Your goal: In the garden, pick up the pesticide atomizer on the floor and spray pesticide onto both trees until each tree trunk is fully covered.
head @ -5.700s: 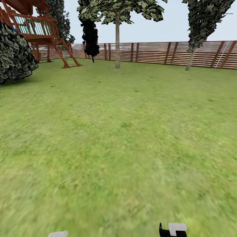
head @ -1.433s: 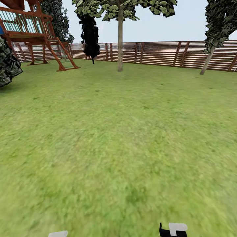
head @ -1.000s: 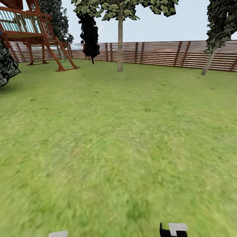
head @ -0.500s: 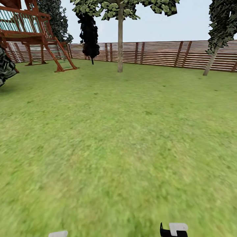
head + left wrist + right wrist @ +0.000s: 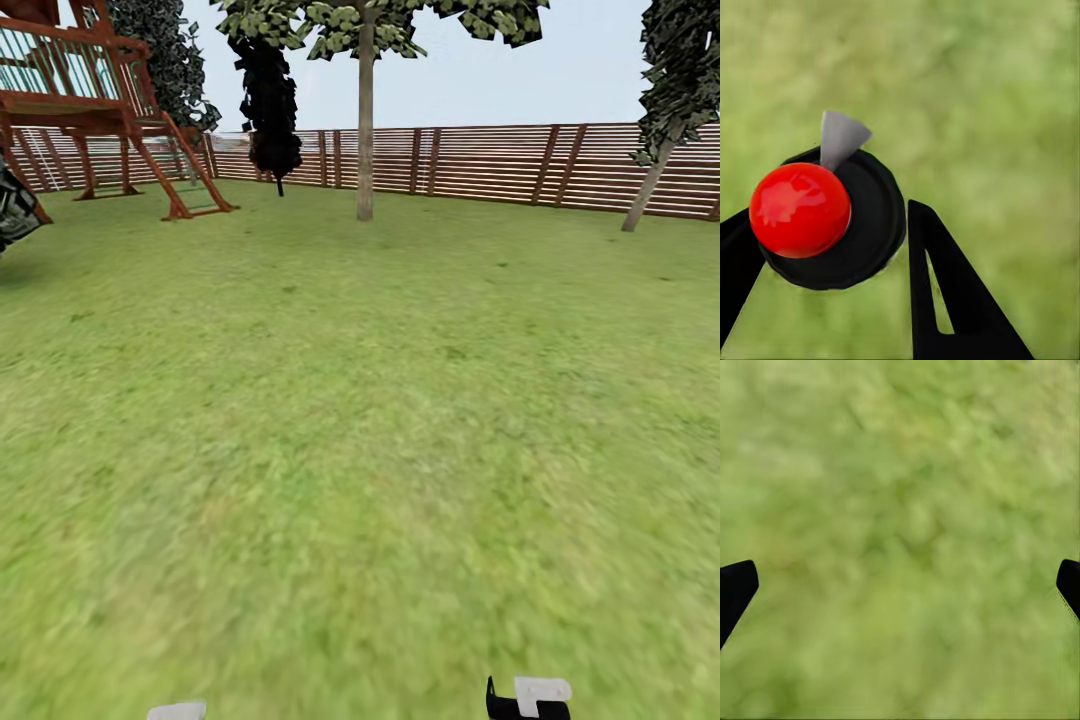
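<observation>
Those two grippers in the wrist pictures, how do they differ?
The left gripper has its black fingers closed around the atomizer, a black round body with a red ball and grey nozzle. The right gripper is spread wide and holds nothing. Both have black fingers and hang over the grass.

Head view faces the fence — wrist views look down, sharing grass.

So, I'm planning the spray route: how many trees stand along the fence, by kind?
Bare-trunk trees: 2
Black cypress-like tree: 1
Dark leafy tree behind the playset: 1
Total: 4
</observation>
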